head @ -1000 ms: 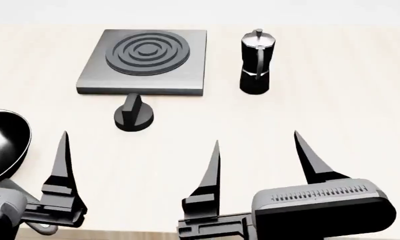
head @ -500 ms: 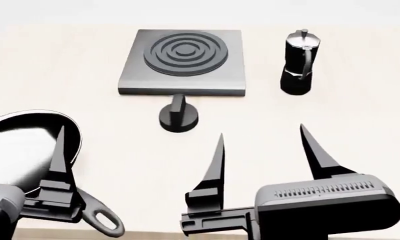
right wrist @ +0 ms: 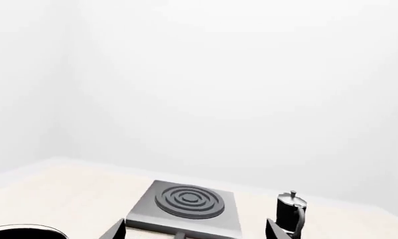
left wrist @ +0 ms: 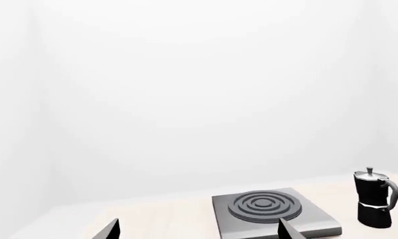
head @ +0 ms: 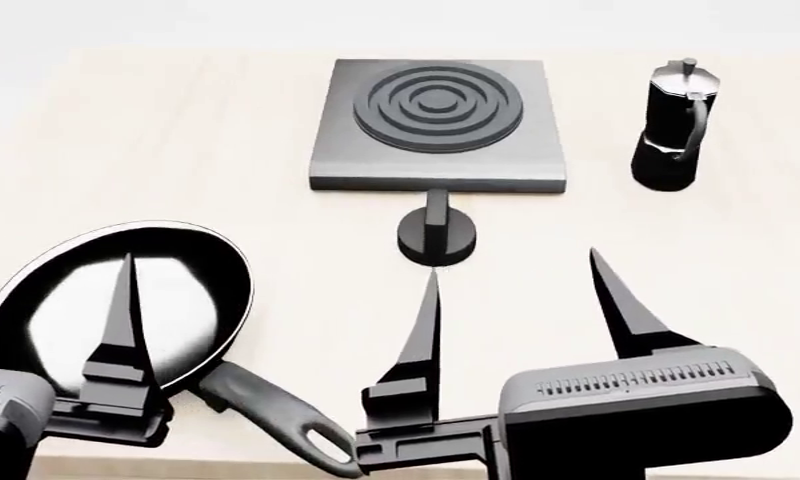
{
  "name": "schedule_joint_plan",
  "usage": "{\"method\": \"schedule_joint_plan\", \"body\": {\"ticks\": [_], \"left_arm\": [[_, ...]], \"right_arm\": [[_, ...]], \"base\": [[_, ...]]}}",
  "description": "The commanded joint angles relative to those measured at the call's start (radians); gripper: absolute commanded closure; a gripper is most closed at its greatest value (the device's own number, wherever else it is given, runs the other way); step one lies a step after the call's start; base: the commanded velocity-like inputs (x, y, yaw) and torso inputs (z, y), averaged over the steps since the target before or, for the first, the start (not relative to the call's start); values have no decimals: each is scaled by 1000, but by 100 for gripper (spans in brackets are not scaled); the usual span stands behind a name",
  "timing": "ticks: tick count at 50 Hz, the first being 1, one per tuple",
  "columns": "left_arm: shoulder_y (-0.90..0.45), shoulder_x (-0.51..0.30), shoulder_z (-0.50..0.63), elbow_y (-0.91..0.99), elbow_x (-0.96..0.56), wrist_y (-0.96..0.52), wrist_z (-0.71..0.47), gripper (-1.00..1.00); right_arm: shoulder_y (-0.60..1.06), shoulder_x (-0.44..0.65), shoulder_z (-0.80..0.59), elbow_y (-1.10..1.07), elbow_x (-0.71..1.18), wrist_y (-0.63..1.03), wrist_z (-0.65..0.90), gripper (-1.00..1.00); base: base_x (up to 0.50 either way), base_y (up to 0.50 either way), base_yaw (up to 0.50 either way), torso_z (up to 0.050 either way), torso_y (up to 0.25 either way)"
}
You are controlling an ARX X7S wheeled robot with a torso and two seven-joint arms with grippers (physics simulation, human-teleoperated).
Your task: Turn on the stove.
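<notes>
Right gripper (head: 514, 300) hangs low over the table (head: 173, 130), fingers spread wide with nothing between them, its left fingertip just short of the knob (head: 438, 232). The stove (head: 438, 125) lies flat beyond the knob, moka pot (head: 674, 125) to its right. Left gripper (head: 127, 330) sits above the frying pan (head: 53, 310); both fingers show, spread wide.

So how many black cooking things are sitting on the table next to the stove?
2. The frying pan lies at the near left, under the left gripper. The moka pot stands upright at the far right, beside the stove. Nothing else shows.
</notes>
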Motion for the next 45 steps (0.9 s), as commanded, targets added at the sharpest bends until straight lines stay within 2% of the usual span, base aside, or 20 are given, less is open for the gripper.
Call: {"method": "schedule_joint_plan", "body": {"ticks": [1,25,45], "left_arm": [[9,-7,12,0,-4,10,-10,-100],[2,-21,21,-2,-20,8,-25,-100],[0,-33,29,-6,-26,11,-41,-100]], "right_arm": [[-4,14,-14,1,-4,-2,10,-100],[4,22,-24,8,12,0,19,-100],[5,30,-27,13,22,-1,30,-100]], "base": [[0,0,0,0,0],[0,24,0,0,0],[188,0,0,0,0]]}}
